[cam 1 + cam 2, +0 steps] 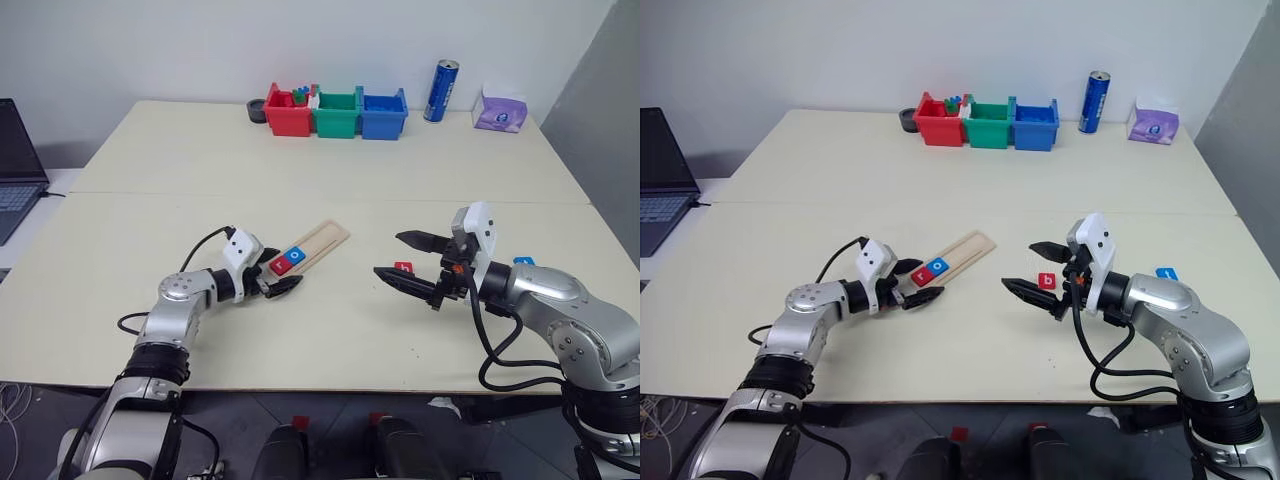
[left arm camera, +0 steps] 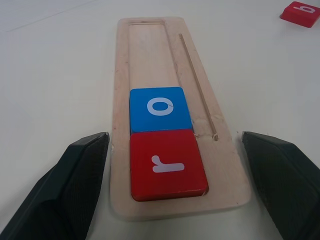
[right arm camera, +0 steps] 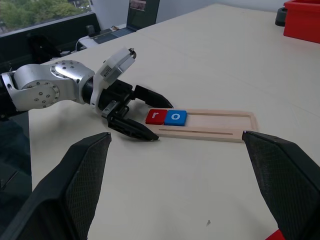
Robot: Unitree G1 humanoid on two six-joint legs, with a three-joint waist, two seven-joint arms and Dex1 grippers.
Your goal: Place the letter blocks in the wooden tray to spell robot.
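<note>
While two letters sit in place, three are left: the spelling is under way, by my reading.
Progress: the red r block (image 2: 168, 165) and the blue o block (image 2: 160, 108) lie side by side, touching, at the near end of the wooden tray (image 1: 322, 240); the rest of its recess is bare.
Left to do: b, o and t, judged from the task word.
Loose blocks: a red b block (image 1: 1046, 281) lies on the bench (image 1: 200, 160) right of centre in the head views, between the right claw's fingers as seen from above; a blue block (image 1: 1167, 273) lies further right, its letter too small to read. A fifth block I cannot find.
Left claw (image 1: 279, 287): low at the tray's near end, left of centre, fingers spread to either side of it, gripping nothing.
Right claw (image 1: 1036, 268): raised above the bench, pointing toward the tray, spread wide and empty.
Left arm pose: forearm reaching in from lower left.
</note>
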